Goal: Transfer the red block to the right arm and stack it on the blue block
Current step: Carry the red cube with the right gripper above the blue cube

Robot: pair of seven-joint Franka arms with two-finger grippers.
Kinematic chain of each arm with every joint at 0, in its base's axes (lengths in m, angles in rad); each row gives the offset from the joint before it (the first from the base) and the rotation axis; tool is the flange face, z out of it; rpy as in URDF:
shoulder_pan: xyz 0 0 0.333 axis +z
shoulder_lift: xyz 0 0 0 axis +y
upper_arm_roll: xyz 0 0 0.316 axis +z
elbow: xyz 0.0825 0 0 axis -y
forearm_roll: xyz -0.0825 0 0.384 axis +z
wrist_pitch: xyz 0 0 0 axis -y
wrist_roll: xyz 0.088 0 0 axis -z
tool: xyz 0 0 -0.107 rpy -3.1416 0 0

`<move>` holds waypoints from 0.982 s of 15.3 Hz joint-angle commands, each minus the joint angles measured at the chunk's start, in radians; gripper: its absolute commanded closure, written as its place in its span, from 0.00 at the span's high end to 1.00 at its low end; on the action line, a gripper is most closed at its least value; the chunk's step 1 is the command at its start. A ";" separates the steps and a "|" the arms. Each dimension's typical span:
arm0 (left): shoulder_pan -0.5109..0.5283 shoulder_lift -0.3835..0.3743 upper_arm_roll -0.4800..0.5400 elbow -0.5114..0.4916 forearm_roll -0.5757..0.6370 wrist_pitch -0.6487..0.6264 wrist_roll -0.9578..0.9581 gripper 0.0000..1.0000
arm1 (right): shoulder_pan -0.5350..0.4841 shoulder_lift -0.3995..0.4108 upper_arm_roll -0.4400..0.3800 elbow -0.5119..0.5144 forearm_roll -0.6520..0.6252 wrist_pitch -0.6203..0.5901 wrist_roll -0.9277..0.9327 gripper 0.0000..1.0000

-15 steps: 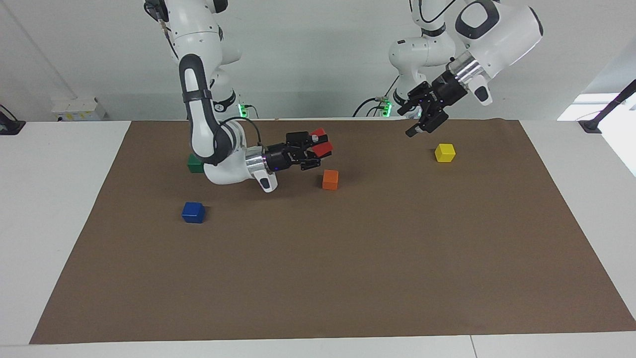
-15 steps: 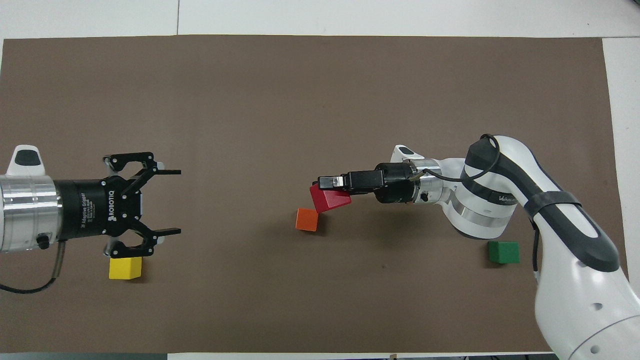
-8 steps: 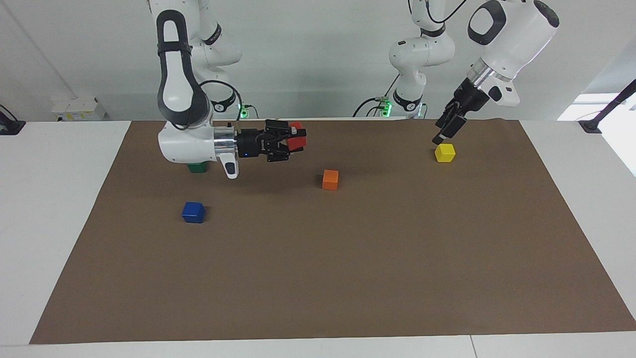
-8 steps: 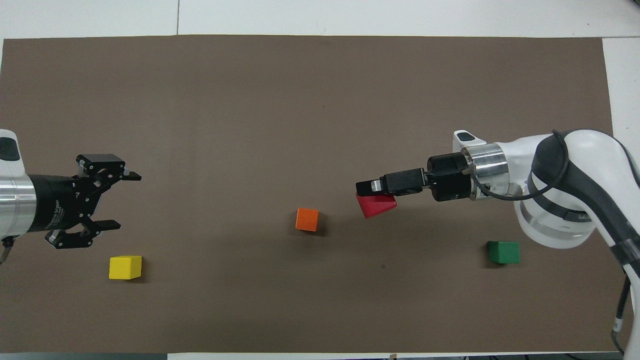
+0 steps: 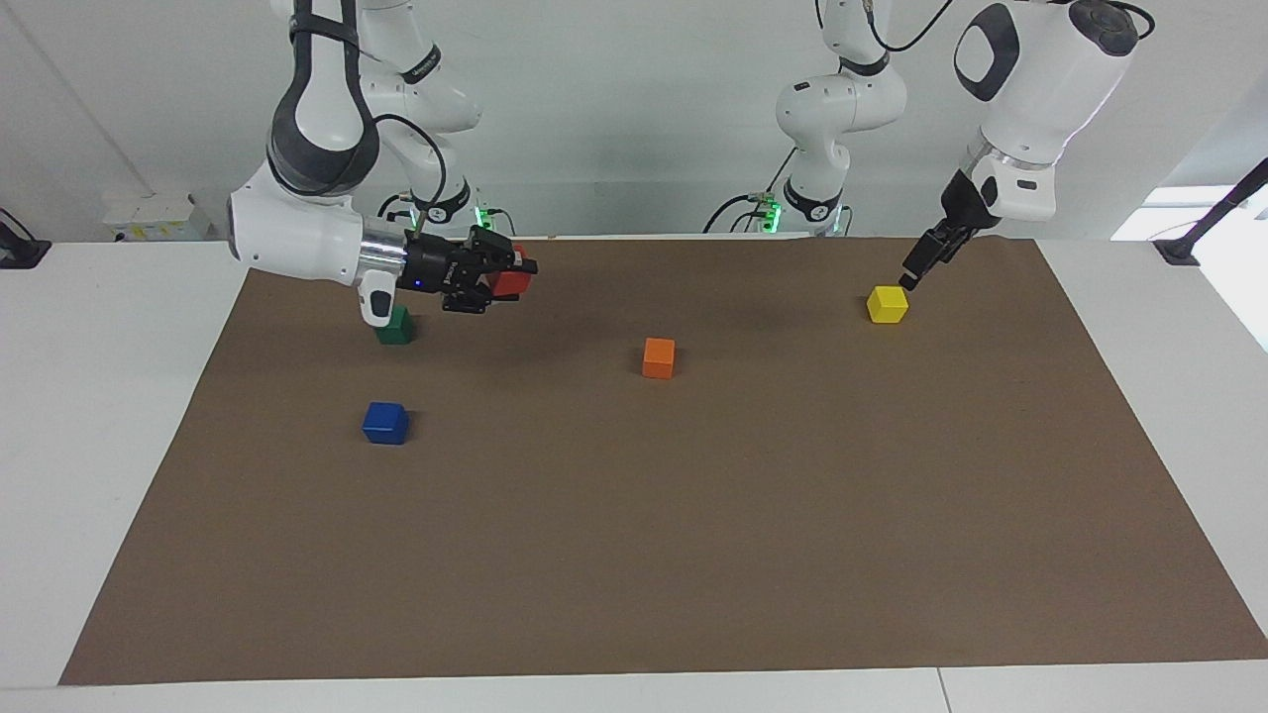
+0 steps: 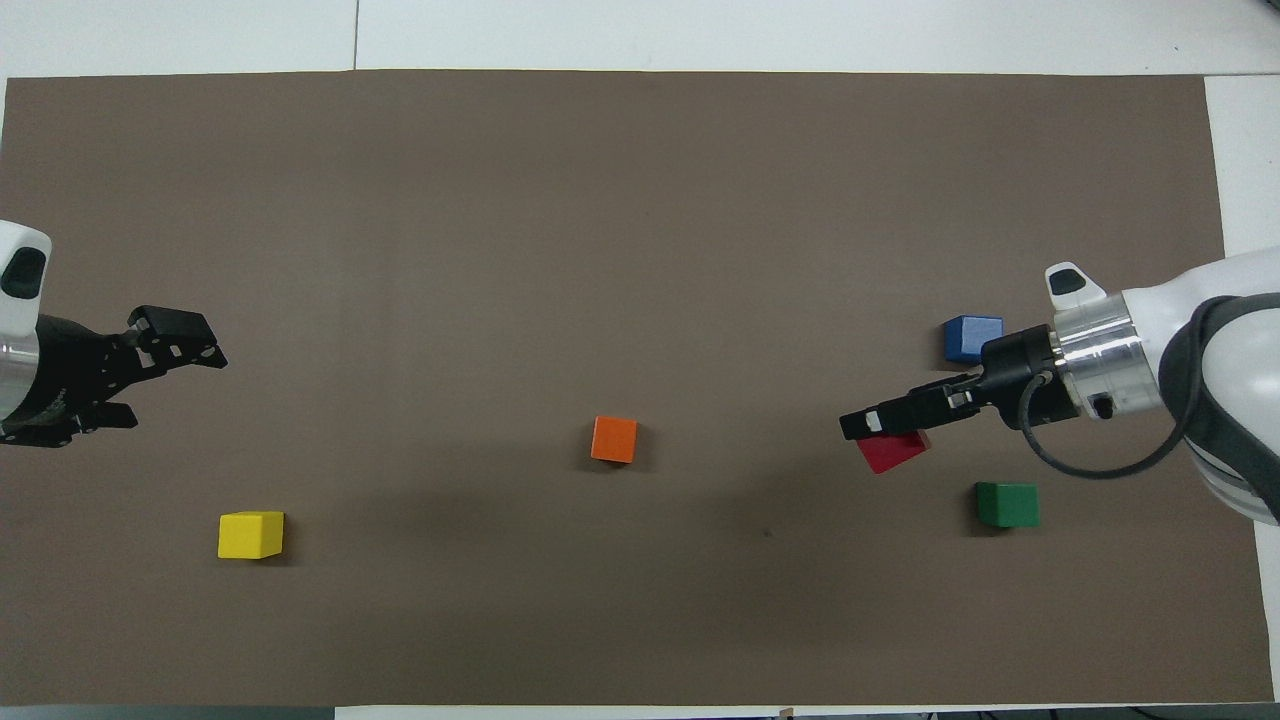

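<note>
While it hangs in the air, the red block [image 5: 512, 282] is clamped between the 2 fingers of the right tool [image 5: 500, 274], which is shut on it and held sideways over the brown mat [image 5: 693, 555], toward the right arm's end of the tabletop [image 5: 119, 416]. The block sits tilted in the grip, with 1 corner pointing down. It looks like a small, rigid, light cube with smooth flat faces, best held across 2 parallel faces so it cannot twist; the tilt may need correcting before stacking.

The blue block [image 5: 385, 423] rests alone on the mat, farther from the robots than the green block [image 5: 394, 326]. An orange block [image 5: 658, 357] lies mid-mat. The left tool [image 5: 923, 261] moves open and empty through the air, off to the side of the yellow block [image 5: 887, 304].
</note>
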 commanded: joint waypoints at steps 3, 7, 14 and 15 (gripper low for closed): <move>-0.025 0.217 0.024 0.280 0.115 -0.156 0.083 1.00 | -0.063 -0.096 0.006 -0.016 -0.310 0.054 0.033 0.00; -0.094 0.260 0.067 0.337 0.159 -0.245 0.187 1.00 | -0.060 -0.103 0.012 -0.016 -0.551 0.186 0.054 0.00; -0.125 0.234 0.073 0.312 0.143 -0.247 0.189 1.00 | -0.049 -0.065 0.015 -0.063 -0.806 0.430 0.293 0.00; -0.125 0.228 0.074 0.312 0.136 -0.253 0.187 1.00 | -0.051 -0.033 0.015 -0.063 -0.814 0.471 0.309 0.00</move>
